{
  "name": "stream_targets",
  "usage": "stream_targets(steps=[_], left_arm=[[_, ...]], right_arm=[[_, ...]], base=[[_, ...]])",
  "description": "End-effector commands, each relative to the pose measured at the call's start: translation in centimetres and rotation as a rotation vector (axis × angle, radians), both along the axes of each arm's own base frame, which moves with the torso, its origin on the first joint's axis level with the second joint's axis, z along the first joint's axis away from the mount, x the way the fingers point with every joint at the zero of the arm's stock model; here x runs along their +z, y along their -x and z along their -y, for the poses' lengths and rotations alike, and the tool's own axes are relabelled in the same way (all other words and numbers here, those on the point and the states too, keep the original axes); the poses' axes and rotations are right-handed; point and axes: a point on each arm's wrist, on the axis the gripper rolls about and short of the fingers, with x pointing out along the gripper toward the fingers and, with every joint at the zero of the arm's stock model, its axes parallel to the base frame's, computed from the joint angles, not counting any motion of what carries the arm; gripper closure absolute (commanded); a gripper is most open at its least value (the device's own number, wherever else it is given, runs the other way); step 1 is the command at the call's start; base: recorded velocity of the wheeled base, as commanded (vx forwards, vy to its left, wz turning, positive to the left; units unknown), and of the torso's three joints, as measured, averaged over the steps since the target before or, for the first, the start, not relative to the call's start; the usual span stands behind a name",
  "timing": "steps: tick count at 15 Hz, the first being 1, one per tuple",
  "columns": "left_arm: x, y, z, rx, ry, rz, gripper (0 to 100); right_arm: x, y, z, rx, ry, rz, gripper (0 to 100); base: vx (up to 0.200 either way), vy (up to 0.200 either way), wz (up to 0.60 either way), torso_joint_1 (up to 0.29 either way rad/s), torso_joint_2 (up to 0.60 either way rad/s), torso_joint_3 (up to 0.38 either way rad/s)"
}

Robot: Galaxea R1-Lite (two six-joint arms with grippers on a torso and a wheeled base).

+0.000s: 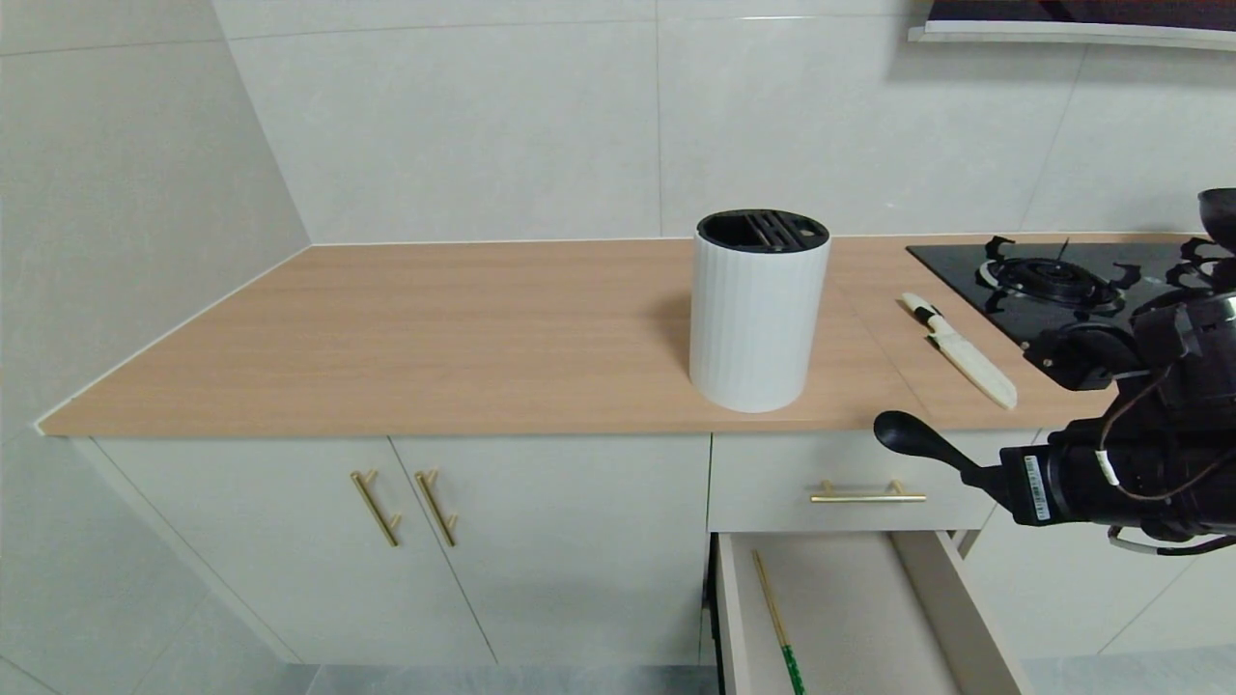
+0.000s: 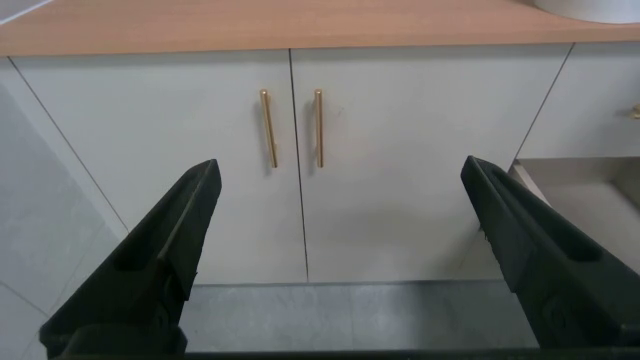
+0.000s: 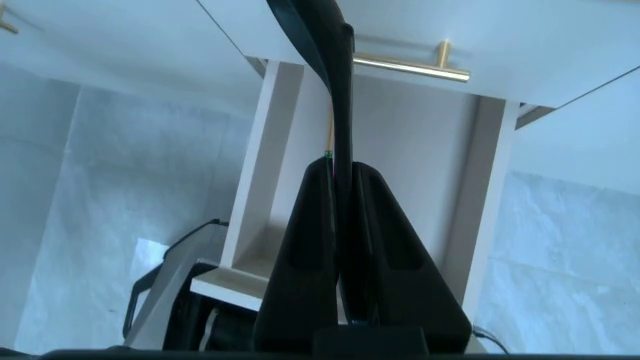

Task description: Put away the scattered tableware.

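Knife is lying flat on the counter toward its right end, between the white holder and the black hob. Handle is pointing to the back, pale blade is angling toward the front edge and stopping short of it. It is touching neither holder nor hob.

Holder is standing upright near the front edge, right of the middle, with its black slotted top facing up.

Right pincer is clamping a black utensil by its shaft. The rounded end is sticking out toward the robot's left, just in front of the counter's front edge, level with the closed upper drawer front. Right wrist view is showing both fingers pressed tight against the shaft, right pincer hanging above the open drawer. Can't tell what kind of utensil it is.

Open drawer is sitting pulled out under the closed one. Wooden chopsticks with a green end are lying along its left side; can't tell if it's one or a pair.

Left pincer is hanging down low with its jaws spread wide, holding nothing, facing the double cabinet doors under the counter.
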Motion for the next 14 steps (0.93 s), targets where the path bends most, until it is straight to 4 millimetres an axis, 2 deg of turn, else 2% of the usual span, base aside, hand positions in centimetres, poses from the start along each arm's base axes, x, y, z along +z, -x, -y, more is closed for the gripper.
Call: stream_targets(steps=[1, 6, 14], left_arm=[[0.0, 0.0, 0.0, 0.000, 0.000, 0.000, 0], [0.0, 0.0, 0.0, 0.000, 0.000, 0.000, 0], [0.0, 0.0, 0.0, 0.000, 0.000, 0.000, 0]], right_arm=[[-0.3, -0.2, -0.1, 0.001, 0.003, -0.012, 100], [-0.9, -0.6, -0.2, 0.002, 0.011, -0.038, 100], [-1.4, -1.0, -0.3, 0.003, 0.017, -0.055, 100]], base=[[0.000, 0.000, 0.00, 0.000, 0.00, 0.000], [0.000, 0.000, 0.00, -0.049, 0.11, 0.065], [0.000, 0.000, 0.00, -0.193, 0.47, 0.268]])
